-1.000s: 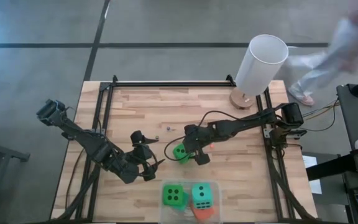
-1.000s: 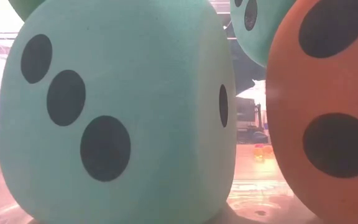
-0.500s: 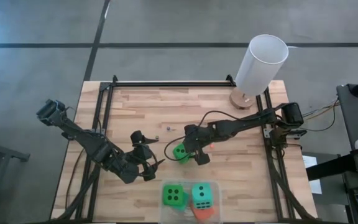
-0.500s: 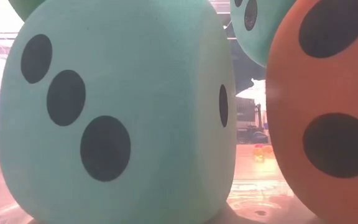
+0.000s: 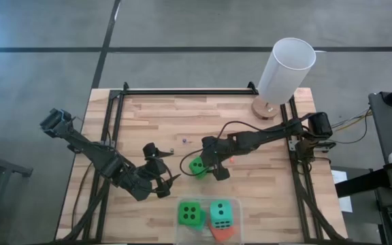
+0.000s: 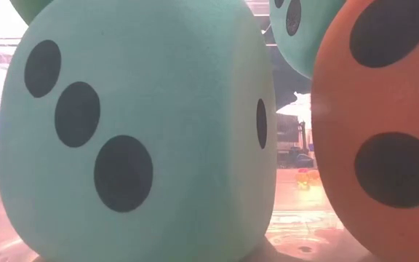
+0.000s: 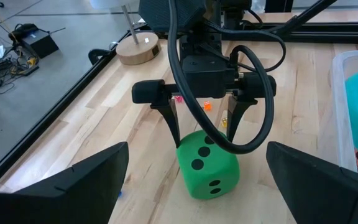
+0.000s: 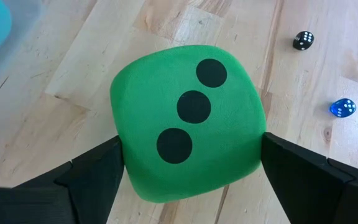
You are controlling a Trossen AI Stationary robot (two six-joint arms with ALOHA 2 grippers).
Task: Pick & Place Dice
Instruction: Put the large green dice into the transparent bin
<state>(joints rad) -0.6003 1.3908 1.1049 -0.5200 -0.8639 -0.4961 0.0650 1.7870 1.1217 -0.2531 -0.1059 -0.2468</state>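
A bright green die (image 5: 197, 166) sits with its underside on the wooden table, near the middle. My right gripper (image 8: 191, 155) comes down over it, one finger on each side. My left gripper (image 5: 162, 170) hovers open to the die's left, pointing toward it and touching nothing. A clear bin (image 7: 344, 74) at the near edge holds another green die (image 5: 190, 214), two teal dice (image 5: 221, 212) and an orange-red die (image 5: 222, 233). In the low view a teal die (image 6: 137, 138) and the orange-red die (image 6: 384, 131) fill the picture. My right gripper pinches the green die between its two fingers, on two opposite side faces (image 8: 122, 146). The fingers (image 7: 169, 121) slant down from above and from the table's right. The die stays on the table, its three-pip face (image 8: 191, 106) toward the wrist camera.
A white lamp (image 5: 286, 68) on a round wooden base stands at the far right corner. A small black die (image 8: 302, 40) and a small blue one (image 8: 342, 107) lie on the wood just beyond the green die. A black frame borders the table.
A person beyond the table's far right corner has walked out of the high view. Both arms and all the dice have kept their places.
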